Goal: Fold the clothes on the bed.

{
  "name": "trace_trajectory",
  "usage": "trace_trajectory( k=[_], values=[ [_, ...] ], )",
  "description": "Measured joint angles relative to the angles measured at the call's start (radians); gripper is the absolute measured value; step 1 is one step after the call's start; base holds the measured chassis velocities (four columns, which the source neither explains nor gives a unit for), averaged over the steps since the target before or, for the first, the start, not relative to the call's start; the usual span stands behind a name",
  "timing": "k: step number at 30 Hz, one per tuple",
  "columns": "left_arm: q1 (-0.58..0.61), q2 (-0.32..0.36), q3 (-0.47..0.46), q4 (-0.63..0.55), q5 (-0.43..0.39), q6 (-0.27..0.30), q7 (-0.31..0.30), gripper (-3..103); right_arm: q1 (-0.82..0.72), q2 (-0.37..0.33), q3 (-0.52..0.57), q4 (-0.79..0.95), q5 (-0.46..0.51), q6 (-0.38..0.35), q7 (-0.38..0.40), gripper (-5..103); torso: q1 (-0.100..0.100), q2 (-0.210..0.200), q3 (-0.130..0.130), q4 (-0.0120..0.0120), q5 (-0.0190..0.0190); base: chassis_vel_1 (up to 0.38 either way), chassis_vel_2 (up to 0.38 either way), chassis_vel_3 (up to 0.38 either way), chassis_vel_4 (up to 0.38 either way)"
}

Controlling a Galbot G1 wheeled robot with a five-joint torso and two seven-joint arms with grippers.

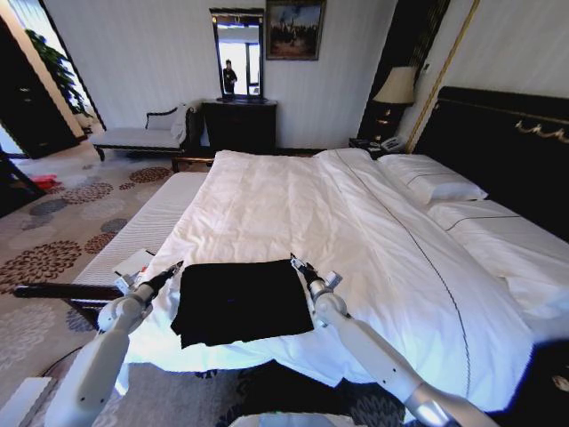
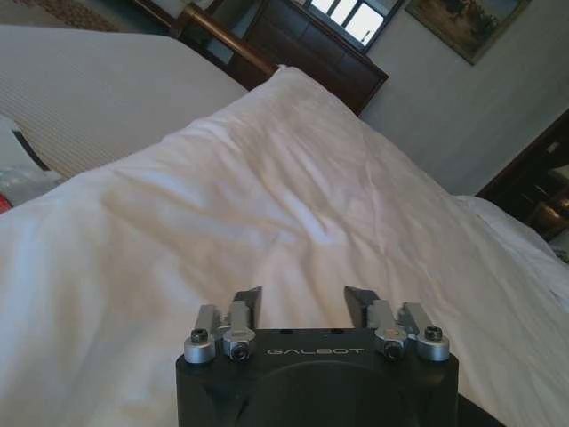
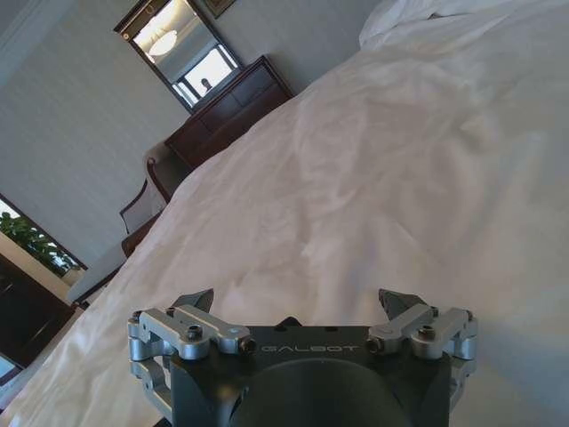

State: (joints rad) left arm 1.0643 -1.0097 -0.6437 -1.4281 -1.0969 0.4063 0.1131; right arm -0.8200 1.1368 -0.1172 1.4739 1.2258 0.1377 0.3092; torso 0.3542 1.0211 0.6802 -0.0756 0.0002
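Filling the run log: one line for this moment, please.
T-shirt: folded flat on bed | left gripper: open at its left edge | right gripper: open at its right edge

We see a pale chaise bench by the far wall, just beside a dark wooden dresser with a tall mirror above it; a framed painting hangs next to the mirror; a table lamp stands on a nightstand; patterned carpet covers the floor.
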Motion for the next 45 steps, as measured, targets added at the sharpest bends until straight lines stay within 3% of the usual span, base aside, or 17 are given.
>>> trace_trajectory(
  k=[1,2,4,7,9,11,14,18,20,22,29,31,34,36,39,41,45],
  values=[
    [0.002,-0.001,0.002,0.002,0.003,0.0,0.002,58,-0.001,0.0,0.0,0.0,-0.002,0.0,0.0,100,0.0,0.0,0.0,0.0001,0.0,0.0,0.0,0.0,0.0],
    [0.009,-0.011,0.007,0.013,0.017,0.0,0.007,70,-0.003,-0.001,0.001,0.002,-0.005,0.0,0.003,100,0.0,0.0,0.0,0.0002,-0.0001,0.0,0.0,0.0,0.0],
    [0.01,-0.014,0.009,0.016,0.021,0.0,0.008,70,-0.004,-0.002,0.001,0.002,-0.006,0.0,0.004,100,0.0,0.0,0.0,0.0002,-0.0001,0.0,0.0,0.0,0.0],
    [0.013,-0.033,0.018,0.038,0.043,-0.008,0.011,86,-0.006,-0.009,0.003,0.003,-0.01,0.001,0.011,100,0.0,0.0,0.0,0.0001,-0.0001,0.0,0.0,0.0,0.0],
    [0.013,-0.034,0.018,0.039,0.044,-0.008,0.011,86,-0.006,-0.01,0.003,0.003,-0.011,0.001,0.012,100,0.0,0.0,0.0,0.0001,-0.0001,0.0,0.0,0.0,0.0],
    [0.011,-0.045,0.023,0.045,0.044,-0.011,0.016,96,-0.008,-0.012,0.004,0.003,-0.017,0.001,0.018,100,0.0,0.0,0.0,0.0,0.0001,0.0,0.0,0.0,0.0],
    [0.01,-0.053,0.028,0.048,0.041,-0.014,0.02,101,-0.009,-0.013,0.004,0.002,-0.022,0.001,0.024,100,0.0,0.0,0.0,0.0003,0.0001,0.0,0.0,0.0,0.0],
    [0.003,-0.067,0.034,0.056,0.022,-0.02,0.028,94,-0.011,-0.013,0.005,0.001,-0.027,0.001,0.028,100,0.0,0.0,0.0,0.0004,0.0001,0.0,0.0,0.0,0.0],
    [-0.005,-0.078,0.039,0.064,0.002,-0.027,0.03,84,-0.011,-0.013,0.005,-0.001,-0.028,0.001,0.03,100,0.0,0.0,0.0,0.0001,0.0,0.0,0.0,0.0,0.0],
    [-0.007,-0.081,0.04,0.066,-0.002,-0.028,0.031,84,-0.01,-0.013,0.005,-0.001,-0.029,0.001,0.03,100,0.0,0.0,0.0,0.0001,0.0,0.0,0.0,0.0,0.0],
    [-0.018,-0.096,0.054,0.082,-0.01,-0.037,0.033,51,-0.01,-0.014,0.006,-0.004,-0.035,-0.001,0.038,100,0.0,0.0,0.0,0.0001,-0.0002,0.0,0.0,0.0,0.0],
    [-0.018,-0.096,0.055,0.082,-0.011,-0.037,0.033,51,-0.01,-0.015,0.006,-0.004,-0.036,-0.001,0.039,100,0.0,0.0,0.0,0.0001,-0.0002,0.0,0.0,0.0,0.0],
    [-0.02,-0.09,0.055,0.084,-0.016,-0.037,0.033,34,-0.01,-0.015,0.006,-0.004,-0.042,-0.001,0.042,100,0.0,0.0,0.0,-0.0001,-0.0003,0.0,0.0,0.0,0.0],
    [-0.021,-0.089,0.054,0.084,-0.018,-0.037,0.033,34,-0.01,-0.014,0.006,-0.005,-0.043,-0.001,0.043,100,0.0,0.0,0.0,-0.0001,-0.0004,0.0,0.0,0.0,0.0],
    [-0.029,-0.081,0.047,0.083,-0.035,-0.038,0.031,14,-0.01,-0.013,0.005,-0.006,-0.05,-0.002,0.045,100,0.0,0.0,0.0,-0.0002,-0.0004,0.0,0.0,0.0,0.0],
    [-0.03,-0.08,0.047,0.083,-0.037,-0.039,0.03,14,-0.009,-0.012,0.005,-0.007,-0.05,-0.002,0.046,100,0.0,0.0,0.0,-0.0002,-0.0004,0.0,0.0,0.0,0.0],
    [-0.038,-0.07,0.042,0.075,-0.051,-0.041,0.026,3,-0.001,-0.008,0.001,-0.008,-0.049,-0.004,0.047,100,0.0,0.0,0.0,-0.0001,-0.0005,0.0,0.0,0.0,0.0]
  ],
)
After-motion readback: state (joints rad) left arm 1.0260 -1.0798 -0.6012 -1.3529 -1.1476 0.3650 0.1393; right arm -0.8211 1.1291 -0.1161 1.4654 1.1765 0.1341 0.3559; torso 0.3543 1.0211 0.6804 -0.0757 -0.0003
